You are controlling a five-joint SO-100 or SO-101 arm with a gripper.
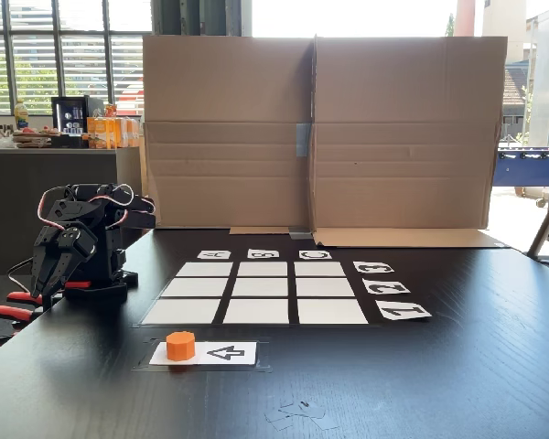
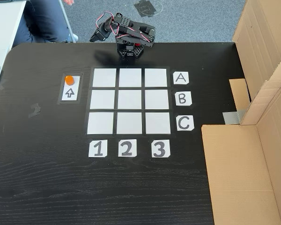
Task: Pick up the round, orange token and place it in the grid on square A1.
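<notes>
The round, orange token (image 1: 180, 345) (image 2: 69, 79) stands on one end of a white card with a black arrow, just outside the grid (image 1: 256, 287) (image 2: 129, 100). Square A1 (image 1: 181, 312) (image 2: 104, 78) is the blank corner square nearest the token, where the A row meets the 1 column. The black arm sits folded at the table edge beside the A row. Its gripper (image 1: 44, 288) (image 2: 92, 37) hangs down, away from the token, and its fingers look closed together with nothing between them.
A tall cardboard wall (image 1: 320, 133) (image 2: 267, 61) borders the side of the table past the 3 column. Red clamps (image 1: 14, 306) hold the arm's base at the edge. A seated person's legs (image 2: 44, 21) are beside that corner. Clear tape scraps (image 1: 297, 413) lie near the front.
</notes>
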